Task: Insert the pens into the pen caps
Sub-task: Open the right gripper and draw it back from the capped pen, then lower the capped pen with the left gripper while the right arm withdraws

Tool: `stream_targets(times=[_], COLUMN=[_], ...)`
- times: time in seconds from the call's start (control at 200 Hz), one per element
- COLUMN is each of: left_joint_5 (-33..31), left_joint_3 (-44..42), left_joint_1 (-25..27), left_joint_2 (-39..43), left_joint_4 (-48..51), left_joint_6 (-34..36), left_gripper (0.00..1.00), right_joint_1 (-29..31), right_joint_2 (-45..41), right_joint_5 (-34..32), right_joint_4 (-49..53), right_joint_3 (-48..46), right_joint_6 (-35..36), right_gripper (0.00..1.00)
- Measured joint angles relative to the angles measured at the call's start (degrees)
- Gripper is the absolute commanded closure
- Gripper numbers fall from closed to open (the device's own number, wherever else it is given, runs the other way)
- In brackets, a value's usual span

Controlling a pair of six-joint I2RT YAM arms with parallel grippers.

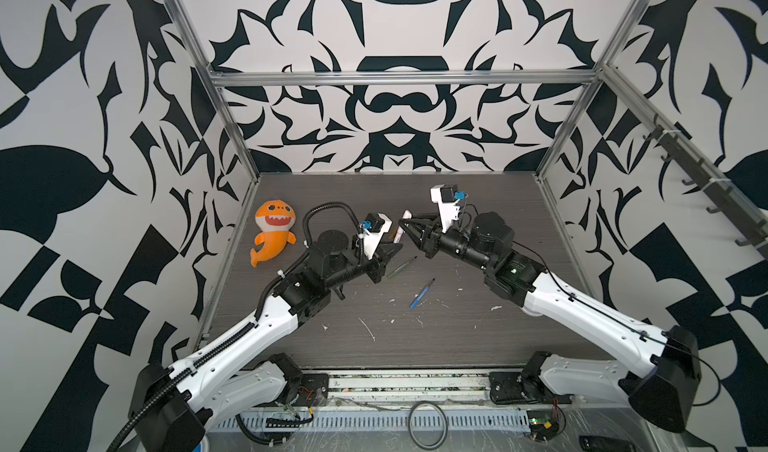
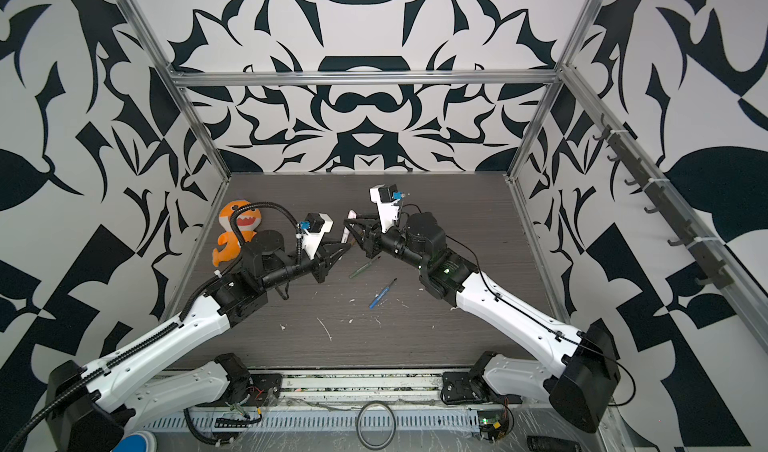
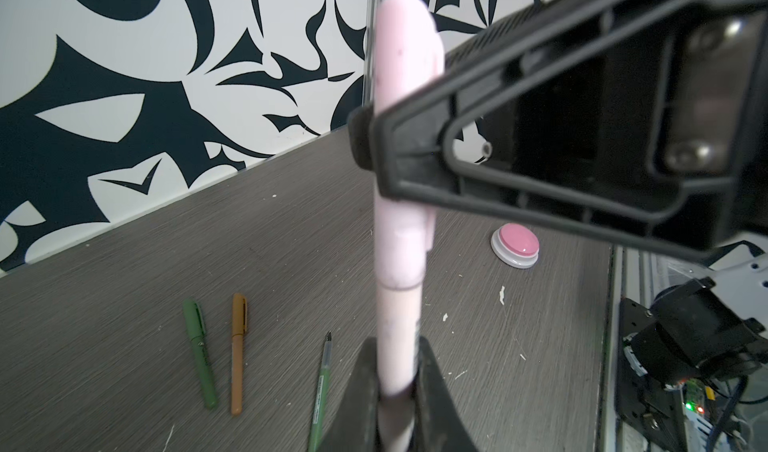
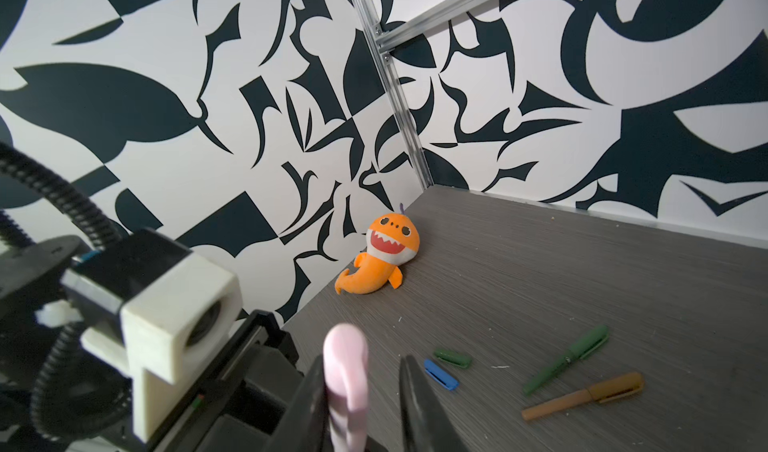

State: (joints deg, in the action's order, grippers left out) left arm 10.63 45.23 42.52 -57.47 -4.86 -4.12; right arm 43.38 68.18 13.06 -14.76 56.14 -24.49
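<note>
Table: dark wood grain, white scuffs. We note the left arm and right arm reaching in from the near corners, and their grippers meet above mid-table. Shark plush lies at the far left by the wall. Left gripper is clenched on the barrel of the pink pen, which it holds in the air. The pink cap sits over the pen's far end. Right gripper is at the cap with its jaws parted: one finger lies against the cap and the other stands clear, with a visible gap. A pink button rests on the table near the right edge. The capped green pen and capped orange pen lie side by side, and the bare green pen lies near them, just beside the left gripper. The blue pen lies uncapped near the table's middle. The blue cap and green cap lie loose, almost touching each other.
</note>
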Motion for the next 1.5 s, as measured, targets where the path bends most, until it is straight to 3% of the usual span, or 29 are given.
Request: stream_targets(times=[0.235,0.525,0.72,0.89,1.13,1.5], left_joint_5=[-2.9,-11.3,-14.7,-14.5,-13.7,-10.8], left_joint_3=[-3.7,-4.5,1.0,11.7,21.1,38.2], left_joint_1=[-0.1,-0.2,-1.4,-7.3,-12.1,-16.8], left_joint_2=[4.4,3.1,-5.6,-15.5,-27.6,-48.9], left_joint_4=[0.9,2.7,7.7,15.2,22.7,34.1], left_joint_6=[-2.6,-5.5,-7.4,-11.2,-13.2,-13.2], left_gripper=[0.96,0.96,0.99,0.98,0.98,0.95], right_joint_1=[0.3,-0.8,-5.9,-10.4,-10.6,-9.5], right_joint_2=[-0.2,-6.6,-3.9,3.7,7.6,5.7], right_joint_5=[-0.5,-7.7,-13.7,-19.2,-26.2,-35.7], right_joint_4=[3.1,5.0,4.3,4.3,-2.0,-9.4], right_joint_3=[2.9,-2.1,-9.7,-17.5,-23.4,-29.4], right_joint_6=[0.2,2.5,2.3,1.6,1.1,0.4], right_gripper=[0.64,0.62,0.63,0.63,0.67,0.69])
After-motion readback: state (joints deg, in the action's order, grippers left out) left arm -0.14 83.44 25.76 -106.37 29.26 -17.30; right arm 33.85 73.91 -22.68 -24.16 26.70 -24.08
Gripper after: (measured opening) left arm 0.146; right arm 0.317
